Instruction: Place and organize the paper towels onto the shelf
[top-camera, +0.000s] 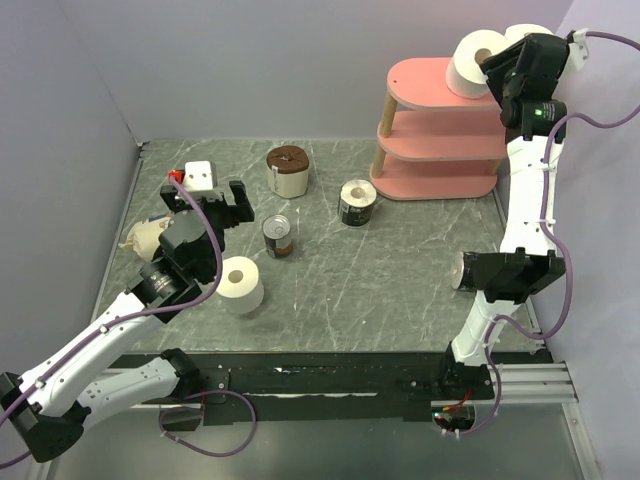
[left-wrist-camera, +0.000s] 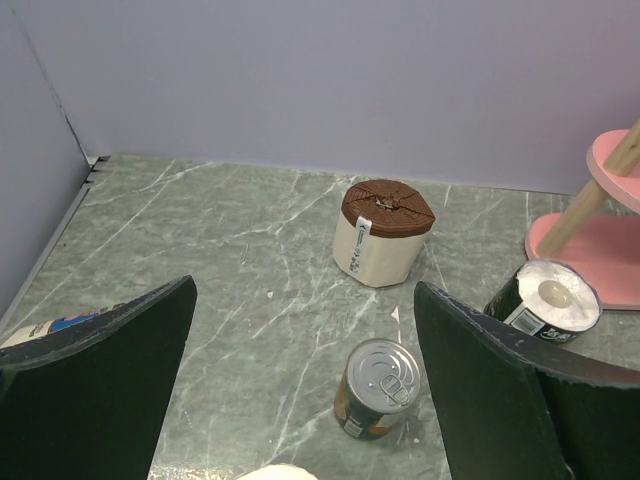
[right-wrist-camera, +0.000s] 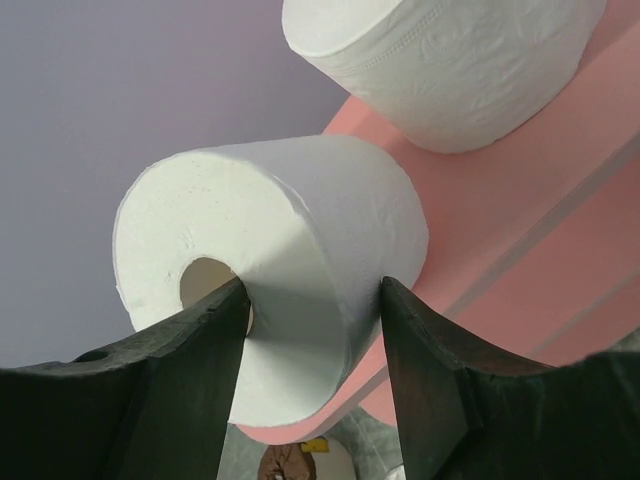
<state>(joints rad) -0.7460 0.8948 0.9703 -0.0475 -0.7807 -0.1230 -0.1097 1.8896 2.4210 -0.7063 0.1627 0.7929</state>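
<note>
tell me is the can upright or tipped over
Upright: the can stands on its base on the table, pull-tab lid facing up.

White arms (top-camera: 525, 200), black fingers (left-wrist-camera: 90, 400), purple cables (top-camera: 605, 37).

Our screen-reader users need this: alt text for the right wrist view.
A white paper towel roll stands tilted on its end at the pink shelf's edge, between the right gripper's two dark fingers. A second white roll sits on the shelf beyond it.
</note>
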